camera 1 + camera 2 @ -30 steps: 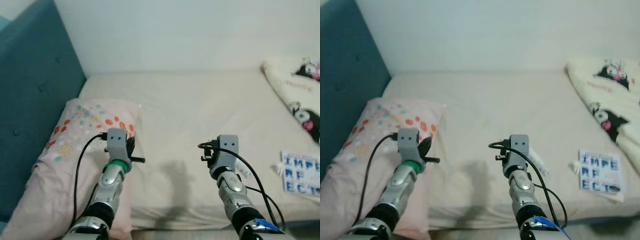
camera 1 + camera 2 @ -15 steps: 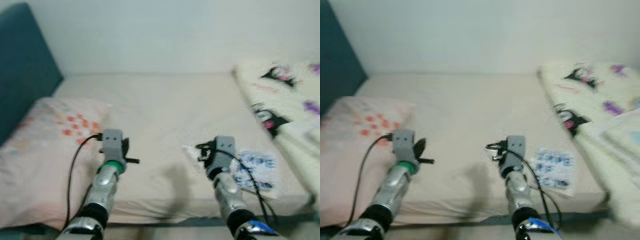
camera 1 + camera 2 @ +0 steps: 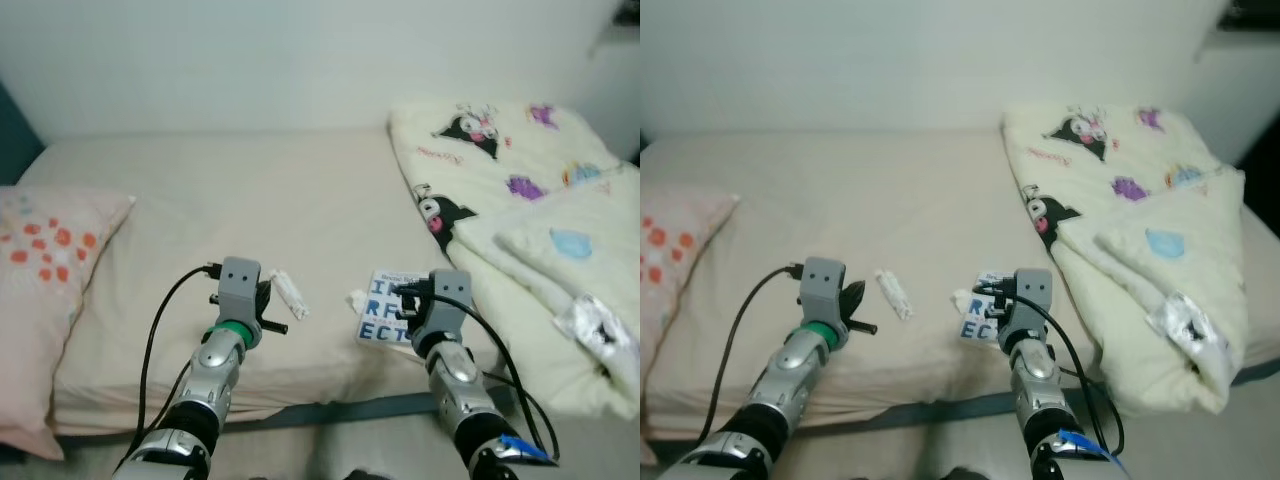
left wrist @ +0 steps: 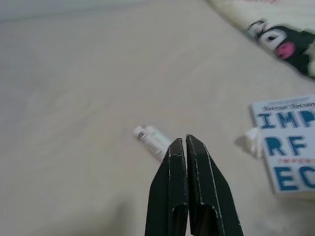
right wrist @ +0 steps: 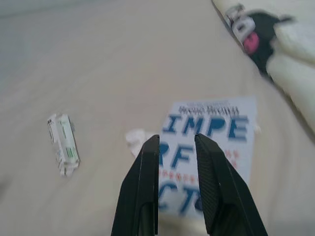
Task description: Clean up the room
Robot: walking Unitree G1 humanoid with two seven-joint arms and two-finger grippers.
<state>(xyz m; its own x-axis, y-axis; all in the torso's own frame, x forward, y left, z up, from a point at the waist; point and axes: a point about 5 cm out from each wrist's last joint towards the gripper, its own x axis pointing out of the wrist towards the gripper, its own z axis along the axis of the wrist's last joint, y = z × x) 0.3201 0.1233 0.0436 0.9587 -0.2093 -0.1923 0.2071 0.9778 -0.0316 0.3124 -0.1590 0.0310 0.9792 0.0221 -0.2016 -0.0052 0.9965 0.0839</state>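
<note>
At my nine o'clock I have the pink pillow [image 3: 45, 270] with its orange dots lying on the bed [image 3: 230, 200], whose cream sheet runs across most of my view. My left pincer [image 4: 186, 142] hangs above the sheet near the front edge of the bed, its two black fingers pressed flat together with nothing between them. Just past its tips, toward one o'clock, lies a small white tube [image 3: 286, 294] on the sheet, tilted on a diagonal and not touching the fingers. Further right sits a crumpled white scrap [image 5: 135, 136], just beside the left edge of a booklet [image 5: 216, 132] with large blue letters, which lies flat on the sheet near the front edge of the bed. My right pincer [image 5: 177, 141] hovers above that booklet, its fingers parted by a narrow gap and empty, the blue lettering showing between them. From two o'clock round to four o'clock a cream blanket [image 3: 500, 190] printed with black cartoon figures is heaped along the right side of the bed, and a crinkled clear wrapper [image 3: 597, 330] rests on its near fold at four o'clock.
</note>
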